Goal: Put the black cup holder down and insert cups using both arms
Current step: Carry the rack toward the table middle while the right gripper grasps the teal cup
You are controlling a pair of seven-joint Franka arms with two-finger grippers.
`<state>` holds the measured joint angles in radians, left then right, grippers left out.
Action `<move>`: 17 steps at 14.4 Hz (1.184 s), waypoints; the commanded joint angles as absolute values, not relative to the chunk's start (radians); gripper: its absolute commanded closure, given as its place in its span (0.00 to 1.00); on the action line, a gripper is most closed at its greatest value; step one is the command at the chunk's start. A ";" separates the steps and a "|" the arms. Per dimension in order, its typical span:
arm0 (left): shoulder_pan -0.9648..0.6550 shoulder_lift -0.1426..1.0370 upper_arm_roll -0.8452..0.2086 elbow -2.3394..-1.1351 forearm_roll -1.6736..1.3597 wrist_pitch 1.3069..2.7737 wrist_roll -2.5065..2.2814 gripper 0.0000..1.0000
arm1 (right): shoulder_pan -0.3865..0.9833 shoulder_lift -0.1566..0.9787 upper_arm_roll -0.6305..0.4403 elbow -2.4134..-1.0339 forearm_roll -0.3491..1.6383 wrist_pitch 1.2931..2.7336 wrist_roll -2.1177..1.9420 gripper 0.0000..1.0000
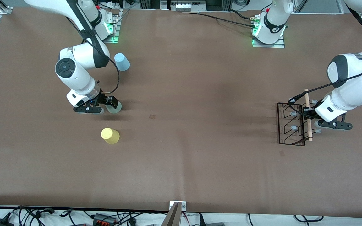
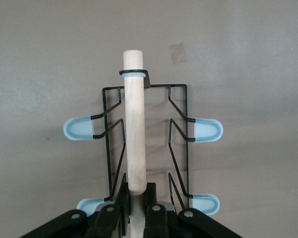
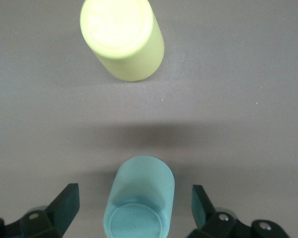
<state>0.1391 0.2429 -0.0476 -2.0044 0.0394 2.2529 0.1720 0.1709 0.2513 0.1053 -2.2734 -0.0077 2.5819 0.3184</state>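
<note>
Front view: black cup holder's (image 1: 291, 124) rod (image 1: 308, 114) runs toward camera.

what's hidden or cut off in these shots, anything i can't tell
- Front view: the green cup is mostly covered by the right gripper.
- Right wrist view: the open fingers are cut off by the picture's edge, so only their tips show; the blue cup is out of frame.
- Front view: some of the holder's pegs sit under the left gripper.
- Left wrist view: the rod's gripped end is hidden between the fingers.

Cup holder (image 1: 295, 123) toward left arm's end; cups (image 1: 110, 135) toward right arm's.
</note>
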 commanded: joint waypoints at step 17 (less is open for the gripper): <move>-0.144 0.405 -0.456 -1.599 0.048 1.933 -0.512 0.99 | 0.187 0.239 0.103 -2.350 -0.002 2.648 0.318 0.83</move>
<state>-0.0837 0.3575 -0.4531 -1.6785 0.0386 1.9323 -0.3843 0.1846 0.2616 0.1042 -2.3447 -0.0077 2.6391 0.3186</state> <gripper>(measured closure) 0.841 0.326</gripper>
